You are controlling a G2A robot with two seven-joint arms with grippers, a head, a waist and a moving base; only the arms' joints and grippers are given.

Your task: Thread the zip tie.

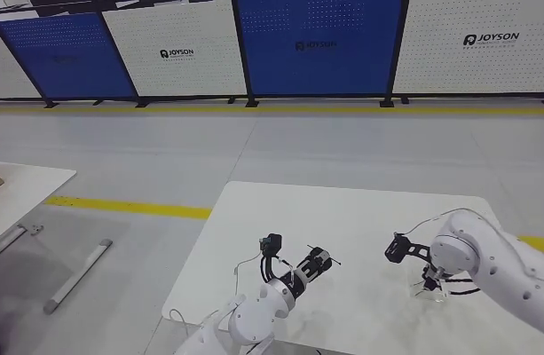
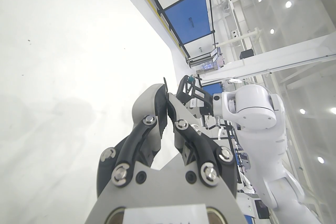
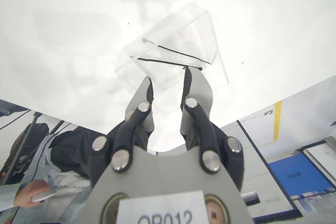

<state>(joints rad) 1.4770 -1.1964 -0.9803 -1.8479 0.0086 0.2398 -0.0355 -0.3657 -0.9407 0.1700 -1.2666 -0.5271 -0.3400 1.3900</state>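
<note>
My left gripper [image 2: 167, 100] is shut on a thin black zip tie [image 2: 165, 82], and a short end sticks out past the fingertips. From above, this gripper [image 1: 318, 264] hangs over the table's middle front, with the tie [image 1: 335, 261] poking out to the right. My right gripper [image 3: 168, 81] stands open just above a clear plastic box [image 3: 210, 33]. Two more black zip ties [image 3: 183, 54] lie inside the box. In the top view the right gripper [image 1: 429, 284] points down at the box [image 1: 440, 295], near the table's right front.
The white table [image 1: 342, 213] carries nothing else. Its far edge and left edge drop to a grey floor with a yellow line [image 1: 130, 207]. A second table [image 1: 23, 191] stands at the far left, well away.
</note>
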